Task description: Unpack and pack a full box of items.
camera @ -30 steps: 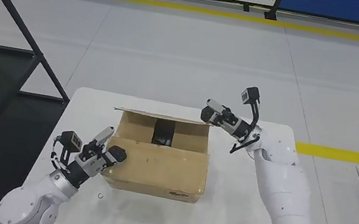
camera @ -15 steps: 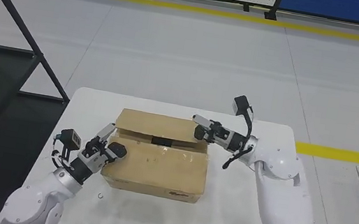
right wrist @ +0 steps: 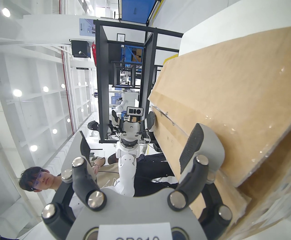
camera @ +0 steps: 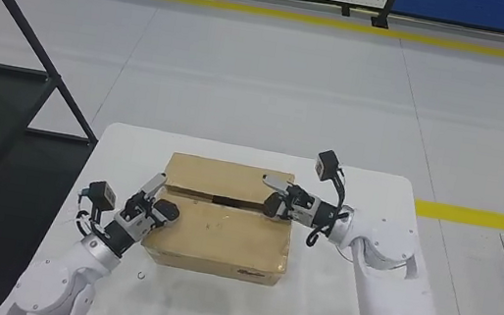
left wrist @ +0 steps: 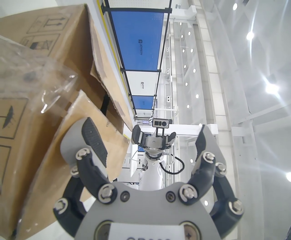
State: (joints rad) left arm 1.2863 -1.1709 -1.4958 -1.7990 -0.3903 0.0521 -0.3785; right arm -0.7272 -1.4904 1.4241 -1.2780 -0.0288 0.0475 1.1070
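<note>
**Box lies lengthwise between two open pincers**
Left pincer, fingers apart, is at the left end of the box on the counter. Right pincer, fingers apart, lies on the far flap, so it is probably nearer for pressing it shut.

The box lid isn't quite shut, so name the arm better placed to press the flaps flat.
Right, probably. The right gripper is open over the box top, against the far flap. The left gripper sits open at the box's end.
</note>
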